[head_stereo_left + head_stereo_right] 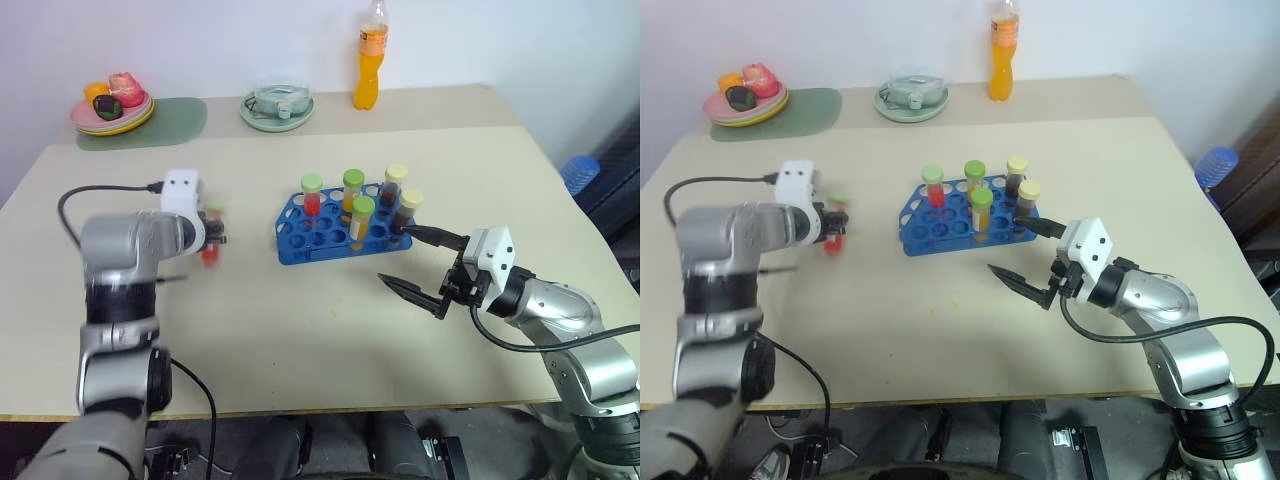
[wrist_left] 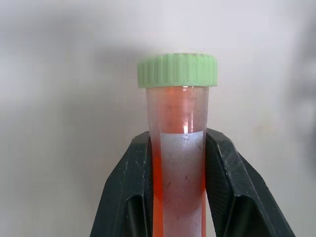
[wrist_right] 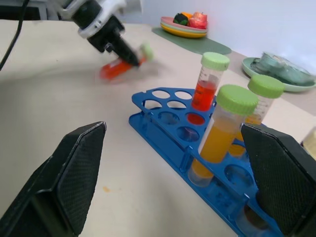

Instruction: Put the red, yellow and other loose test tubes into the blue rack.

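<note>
Clamped in the left pincer (image 2: 177,197), a red test tube (image 2: 180,163) with a pale green cap is held above the surface (image 1: 300,330), left of the blue rack (image 1: 300,240), where five capped tubes stand. The right pincer (image 1: 420,262) is spread wide, empty, beside the rack.
</note>
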Controlling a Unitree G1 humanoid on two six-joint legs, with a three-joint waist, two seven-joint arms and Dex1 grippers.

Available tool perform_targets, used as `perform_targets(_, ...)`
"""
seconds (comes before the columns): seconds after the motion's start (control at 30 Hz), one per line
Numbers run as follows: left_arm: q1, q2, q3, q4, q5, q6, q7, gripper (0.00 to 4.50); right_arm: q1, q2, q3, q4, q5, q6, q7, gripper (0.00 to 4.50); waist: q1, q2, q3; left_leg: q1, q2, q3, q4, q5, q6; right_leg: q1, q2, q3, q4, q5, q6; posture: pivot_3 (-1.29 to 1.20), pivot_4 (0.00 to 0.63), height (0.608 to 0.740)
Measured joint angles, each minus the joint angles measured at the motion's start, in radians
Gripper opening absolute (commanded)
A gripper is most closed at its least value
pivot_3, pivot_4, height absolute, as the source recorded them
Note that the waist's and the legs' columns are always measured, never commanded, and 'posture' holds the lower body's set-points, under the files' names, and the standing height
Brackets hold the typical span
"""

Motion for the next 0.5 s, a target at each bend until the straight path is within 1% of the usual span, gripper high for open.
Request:
perform_targets(0.07, 0.068, 0.007, 0.004, -0.083, -0.036, -0.126, -0.094, 0.99, 0.000, 0.000, -0.001, 0.001, 0.000, 0.000, 0.004, 4.50, 0.004, 0.000, 0.000, 0.000, 0.000, 0.000, 0.001, 0.000, 0.000, 0.001, 0.000, 0.000, 0.000, 0.000, 0.000, 0.00, 0.150, 0.740)
perform_targets(0.13, 0.104, 0.020, 0.002, -0.146, -0.042, -0.242, -0.146, 0.99, 0.001, 0.000, -0.001, 0.001, 0.000, 0.000, 0.007, 4.50, 0.009, 0.000, 0.000, 0.001, 0.000, 0.000, 0.001, 0.000, 0.000, 0.001, 0.000, 0.000, 0.000, 0.000, 0.000, 0.00, 0.150, 0.740)
perform_targets(0.23, 0.115, -0.011, 0.008, -0.180, -0.074, -0.421, -0.222, 0.99, 0.001, 0.000, -0.002, 0.001, 0.001, 0.001, 0.008, 4.50, 0.019, 0.000, 0.000, 0.001, 0.000, 0.000, 0.002, 0.000, 0.000, 0.002, 0.000, 0.000, -0.001, 0.000, 0.000, 0.00, 0.150, 0.740)
perform_targets(0.33, 0.138, -0.028, -0.029, -0.176, -0.066, -0.573, -0.278, 0.99, 0.006, 0.000, -0.011, 0.001, 0.001, 0.006, 0.006, 4.50, 0.018, 0.000, 0.000, 0.001, 0.000, 0.000, 0.002, 0.000, 0.001, 0.003, 0.000, 0.000, -0.001, 0.000, 0.000, 0.00, 0.150, 0.740)
perform_targets(0.5, 0.160, -0.102, -0.130, -0.106, -0.033, -0.808, -0.362, 0.99, 0.040, -0.006, -0.045, -0.012, 0.001, 0.022, -0.009, 4.50, 0.020, 0.000, 0.000, 0.001, 0.000, 0.000, 0.003, -0.001, 0.001, 0.004, 0.000, 0.000, -0.001, 0.000, 0.000, 0.00, 0.150, 0.740)
